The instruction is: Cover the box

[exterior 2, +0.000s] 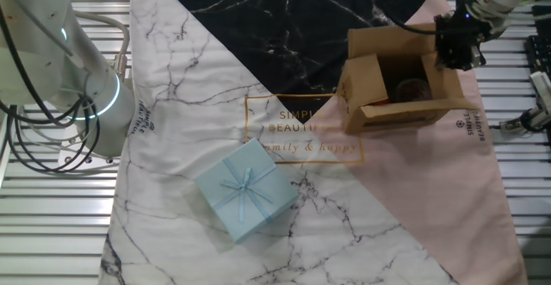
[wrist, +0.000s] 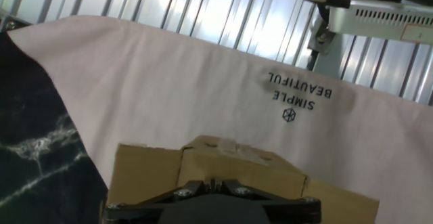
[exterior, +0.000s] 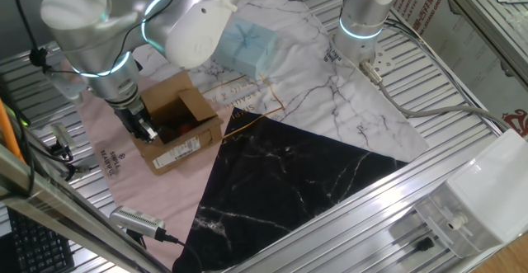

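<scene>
In one fixed view, the gripper [exterior: 145, 130] hangs at the left end of the box [exterior: 176, 134], a small brown cardboard carton standing open on the pink corner of a marble-print cloth [exterior: 330, 108]. Its flaps stand raised, and a white label [exterior: 183, 151] shows on its long side. Whether the closed fingers are pinching a flap cannot be told; the hand view shows only their dark base just above a folded cardboard flap [wrist: 230, 160]. Something dark and reddish lies inside the carton, too unclear to name. Behind and to the right, well apart, a pale blue gift box [exterior: 252, 46] with a ribbon bow rests on the cloth's white part.
</scene>
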{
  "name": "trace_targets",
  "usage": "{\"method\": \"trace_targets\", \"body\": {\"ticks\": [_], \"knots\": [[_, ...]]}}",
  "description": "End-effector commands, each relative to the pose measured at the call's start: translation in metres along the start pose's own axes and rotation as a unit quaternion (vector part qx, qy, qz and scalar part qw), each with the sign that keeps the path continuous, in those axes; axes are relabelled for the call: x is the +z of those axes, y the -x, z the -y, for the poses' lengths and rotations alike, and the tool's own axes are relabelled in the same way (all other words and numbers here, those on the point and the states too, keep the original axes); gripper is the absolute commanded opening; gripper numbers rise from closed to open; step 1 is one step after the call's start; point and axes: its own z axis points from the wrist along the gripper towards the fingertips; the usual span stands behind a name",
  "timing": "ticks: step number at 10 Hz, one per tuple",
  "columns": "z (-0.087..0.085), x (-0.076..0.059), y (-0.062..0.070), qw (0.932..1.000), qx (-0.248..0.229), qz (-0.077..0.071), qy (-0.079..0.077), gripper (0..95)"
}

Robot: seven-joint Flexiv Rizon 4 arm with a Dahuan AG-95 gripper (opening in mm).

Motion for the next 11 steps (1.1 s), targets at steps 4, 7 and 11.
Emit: {"method": "trace_targets", "body": {"ticks": [4,7,11], "knots": [[-0.01,-0.015,-0.008,1.0,0.001,-0.008,-0.005,0.0],[-0.022,-0.031,-0.013,0.9999,0.009,-0.011,-0.005,0.0],[-0.05,-0.058,-0.024,0.9986,0.051,-0.013,0.003,0.0]]}}
